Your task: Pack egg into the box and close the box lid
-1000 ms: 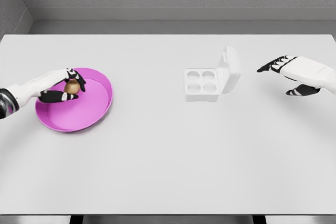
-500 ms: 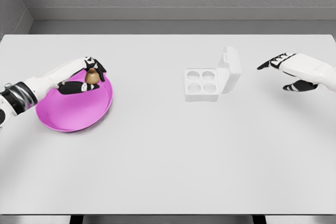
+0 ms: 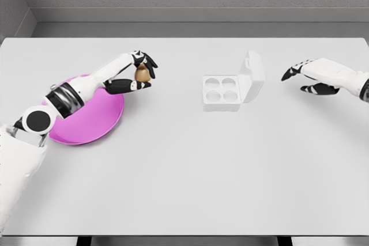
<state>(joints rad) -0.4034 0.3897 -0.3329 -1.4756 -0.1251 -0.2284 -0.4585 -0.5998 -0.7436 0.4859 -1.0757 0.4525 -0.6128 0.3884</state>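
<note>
The robot's left arm stretches out from the lower left corner, its shoulder and upper arm cut off by the picture's edge, and it crosses over a pink plate [image 3: 86, 122] so that the plate's upper left rim is hidden behind the forearm. The left hand [image 3: 135, 76] is raised past the plate's right side, its black-tipped fingers [image 3: 149, 61] curled around a small brown egg [image 3: 142, 73], with the thumb lying beneath it; only part of the egg shows between the digits, and its lower end is hard to make out. The egg looks dull brown, rounded and tapering toward the top, unmarked as far as can be seen. Well to its right, near the middle of the white table [image 3: 184, 177], stands the white egg box [image 3: 222, 91], a small tray with four round cups, all four showing as vacant hollows. Its lid [image 3: 252, 76] stands upright, hinged along the tray's right side, and the lid's inner face is turned away enough that little of it can be read. At the far right the right hand [image 3: 305, 76] hovers above the table beside the box, its arm cut off by the frame's edge, fingers loosely extended toward the lid and gripping nothing.
</note>
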